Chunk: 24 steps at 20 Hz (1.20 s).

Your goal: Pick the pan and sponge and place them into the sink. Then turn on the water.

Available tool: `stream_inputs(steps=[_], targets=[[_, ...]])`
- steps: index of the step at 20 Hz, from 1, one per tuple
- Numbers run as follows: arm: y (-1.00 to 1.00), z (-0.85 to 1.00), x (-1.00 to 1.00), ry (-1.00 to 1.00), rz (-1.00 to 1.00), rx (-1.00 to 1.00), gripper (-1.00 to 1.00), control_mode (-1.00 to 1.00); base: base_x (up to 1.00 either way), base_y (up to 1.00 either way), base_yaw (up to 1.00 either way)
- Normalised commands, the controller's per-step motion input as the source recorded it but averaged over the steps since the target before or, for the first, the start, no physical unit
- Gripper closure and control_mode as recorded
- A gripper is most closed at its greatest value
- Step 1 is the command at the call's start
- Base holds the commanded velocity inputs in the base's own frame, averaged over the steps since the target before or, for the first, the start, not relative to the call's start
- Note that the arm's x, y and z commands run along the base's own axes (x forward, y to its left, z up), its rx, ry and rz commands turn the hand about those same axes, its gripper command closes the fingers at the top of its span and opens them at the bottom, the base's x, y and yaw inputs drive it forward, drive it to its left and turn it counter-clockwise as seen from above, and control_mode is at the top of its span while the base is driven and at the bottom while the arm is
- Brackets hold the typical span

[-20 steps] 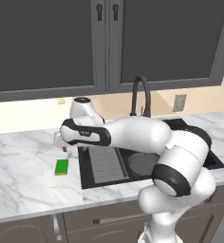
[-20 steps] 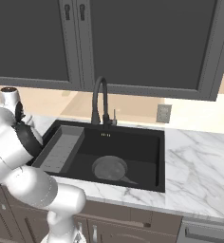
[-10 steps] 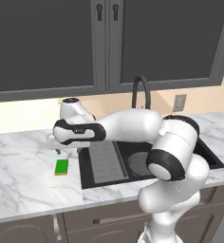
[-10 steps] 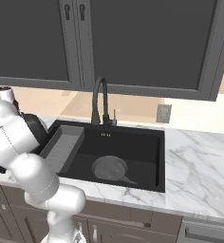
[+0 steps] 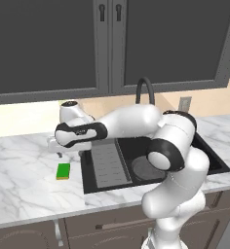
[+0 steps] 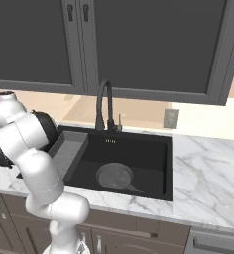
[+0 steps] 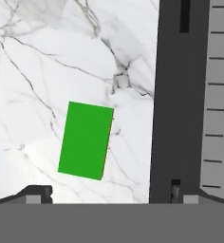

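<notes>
The green sponge (image 5: pixel 63 171) lies flat on the marble counter just left of the sink (image 5: pixel 212 158). My gripper (image 5: pixel 58 153) hangs above the counter, a little behind the sponge, pointing down. In the hand view the sponge (image 7: pixel 85 140) sits below, slightly left of centre, and my gripper (image 7: pixel 108 193) is open and holds nothing. The round grey pan (image 6: pixel 115 176) rests on the floor of the black sink (image 6: pixel 139 191); in the left base view my arm covers part of the pan (image 5: pixel 142 169).
A grey ribbed tray (image 5: pixel 106 164) fills the sink's left end, right beside the sponge; its edge (image 7: pixel 220 95) and the sink rim (image 7: pixel 173 95) show in the hand view. The black gooseneck faucet (image 6: pixel 104 106) stands behind the basin. Dark cabinets hang overhead.
The arm has swung left, carrying the hand from near the sink's left edge out over the counter by the sponge. The jaws stay open. Sponge and pan have not moved.
</notes>
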Motion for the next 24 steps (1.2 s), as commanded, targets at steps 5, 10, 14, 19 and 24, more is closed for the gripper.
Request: stream_inputs(steps=[5, 10, 14, 19, 24], targets=[[0.06, -0.11, 0.27, 0.06, -0.09, -0.05, -1.0, -1.0, 0.0, 0.0, 0.0], [0.12, -0.01, 0.27, 0.04, -0.09, -0.03, -1.0, -1.0, 0.0, 0.0, 0.0], [0.19, -0.04, 0.22, 0.02, -0.08, -0.02, -1.0, -1.0, 0.0, 0.0, 0.0], [0.2, -0.11, 0.01, 0.03, -0.05, 0.0, -1.0, -1.0, 0.0, 0.0, 0.0], [0.11, -0.27, 0.0, 0.03, -0.03, 0.0, -1.0, -1.0, 0.0, 0.0, 0.0]])
